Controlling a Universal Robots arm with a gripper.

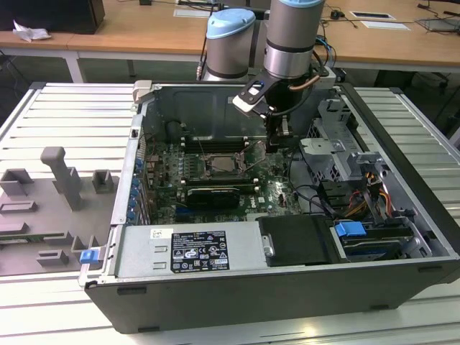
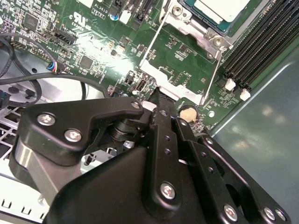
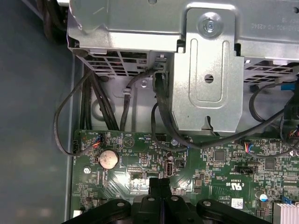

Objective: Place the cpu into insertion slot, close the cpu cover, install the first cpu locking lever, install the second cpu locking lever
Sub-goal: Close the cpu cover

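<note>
Silver-grey cpu seated, cpu cover apparently open, locking levers seemingly unlatched; gripper fingers together, empty.

Arm vertical, hand (fingers together) down.

cpu — cut off at view edge | insertion slot — contents too small to tell

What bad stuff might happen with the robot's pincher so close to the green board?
The gripper, jaws shut, hangs close over the motherboard by the coin battery; dipping lower might scrape small parts. The thin locking lever stands nearby and might get bent. Loose black cables might snag the arm.
</note>
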